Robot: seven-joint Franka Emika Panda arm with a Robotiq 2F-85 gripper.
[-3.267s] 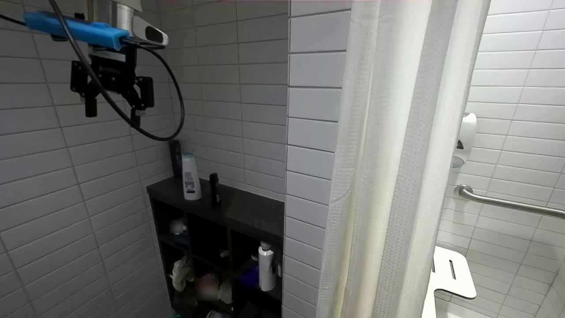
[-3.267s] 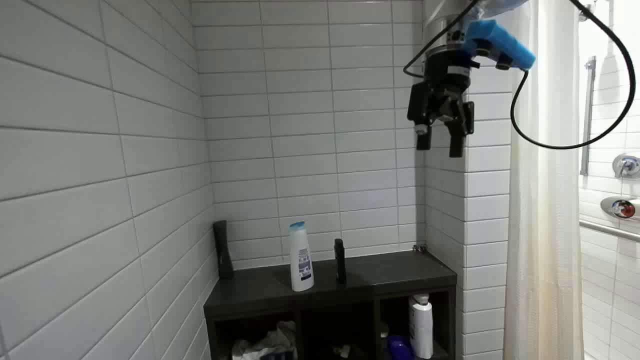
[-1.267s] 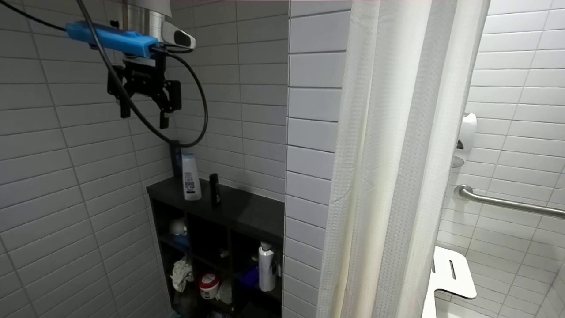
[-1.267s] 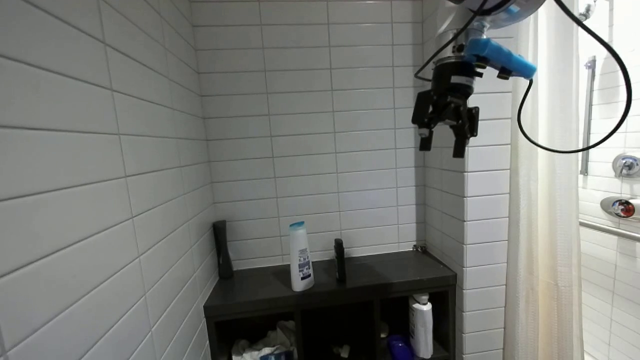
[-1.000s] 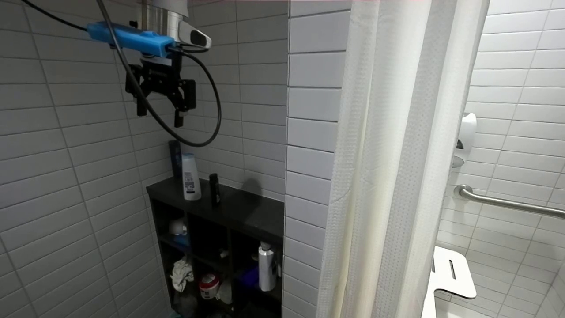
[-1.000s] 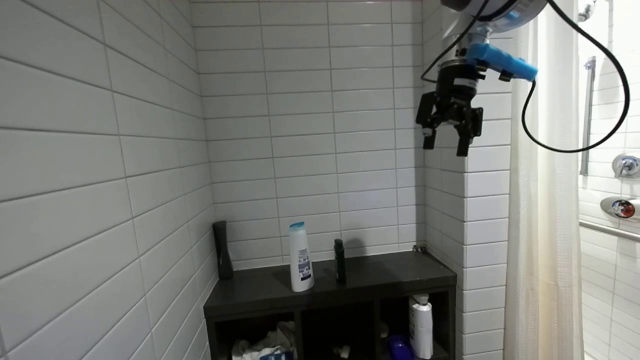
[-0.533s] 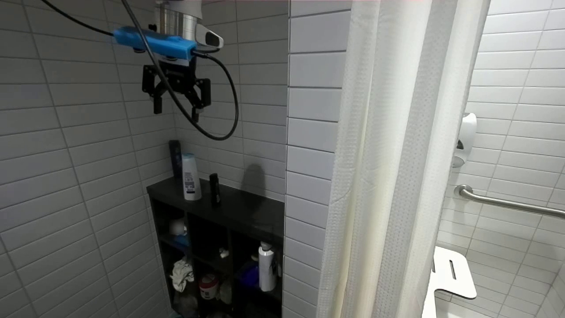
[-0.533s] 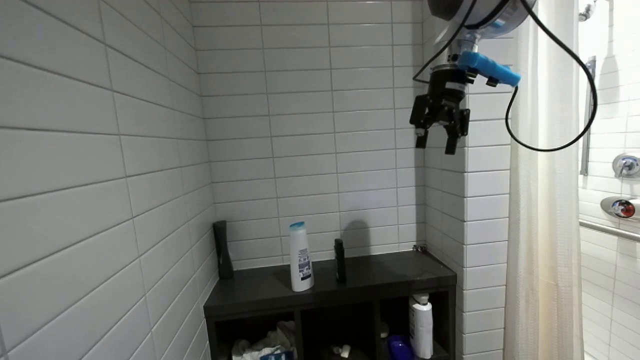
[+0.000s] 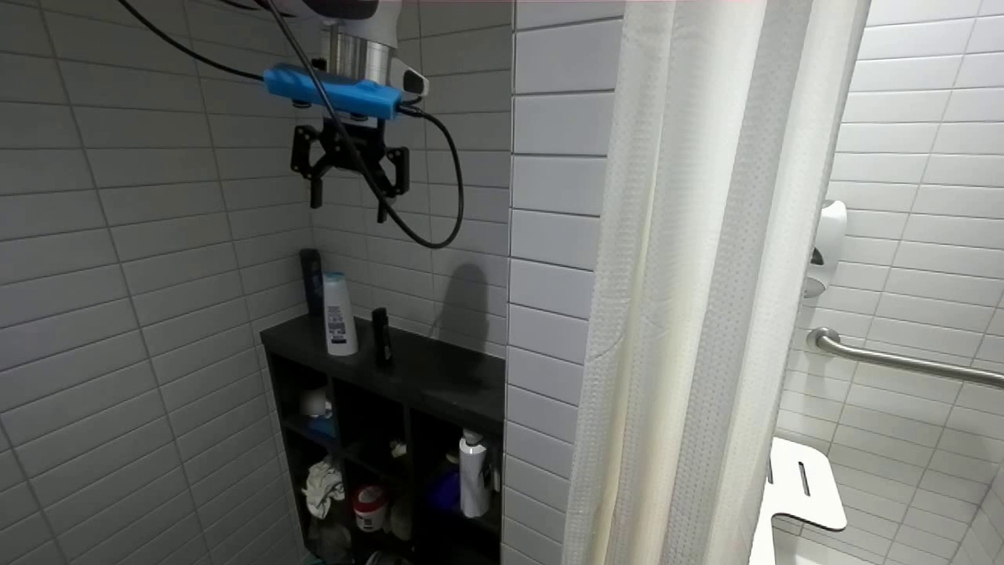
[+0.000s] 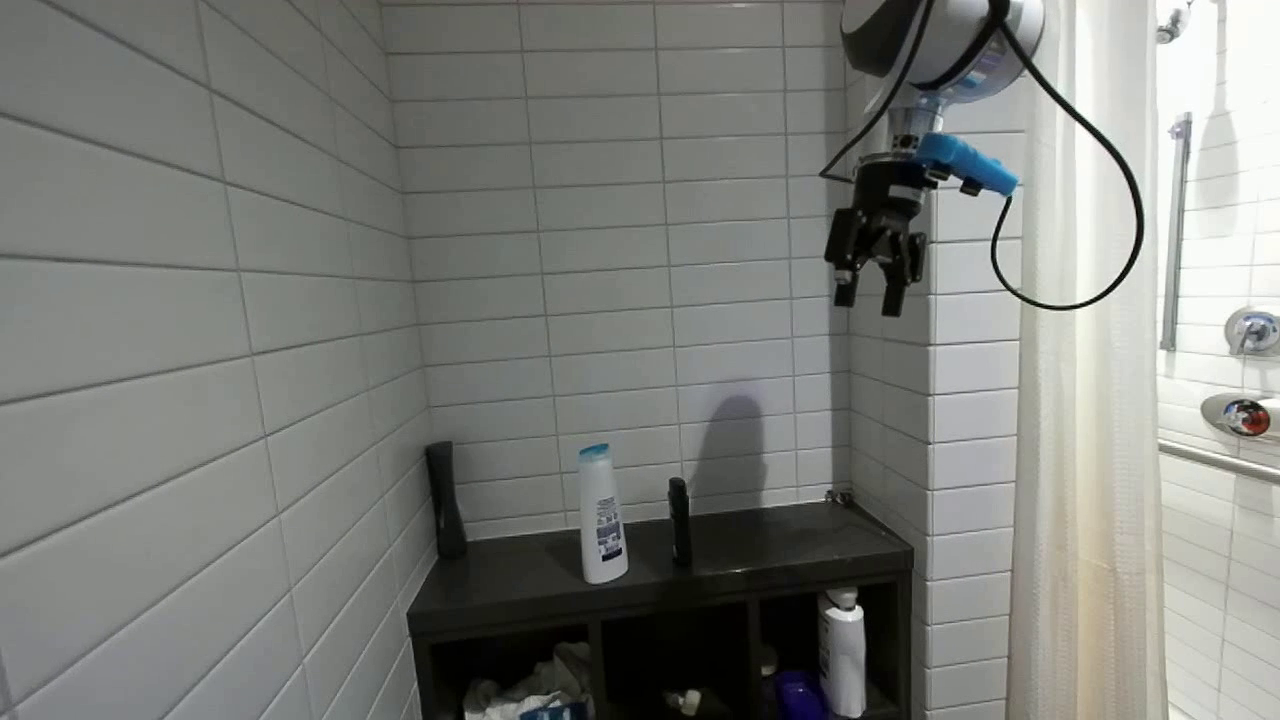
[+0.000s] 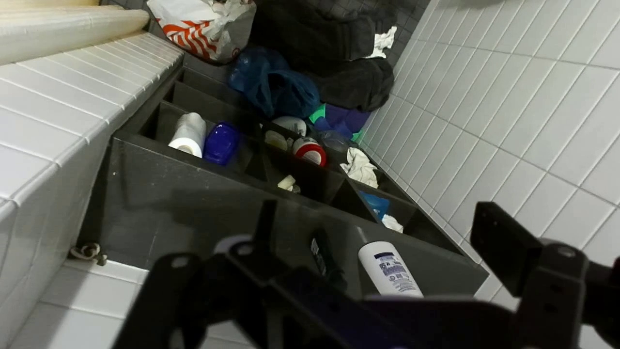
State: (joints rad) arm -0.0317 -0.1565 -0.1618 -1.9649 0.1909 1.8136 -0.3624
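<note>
A tall white plastic bottle (image 10: 603, 525) with a light-blue cap and dark-blue print stands upright on the dark, flat-topped shelf unit (image 10: 800, 540). Beside it stands a slim black bottle (image 10: 680, 522), probably plastic, its lettering too dim to read. In an exterior view the black two-fingered gripper (image 9: 349, 208) hangs well above them, jaws wide apart. There it lies farther right than a second ago, and the rounded grey shadow (image 9: 464, 306) on the white-tiled wall (image 9: 471, 173) reaches higher; both bottles are unmoved.
</note>
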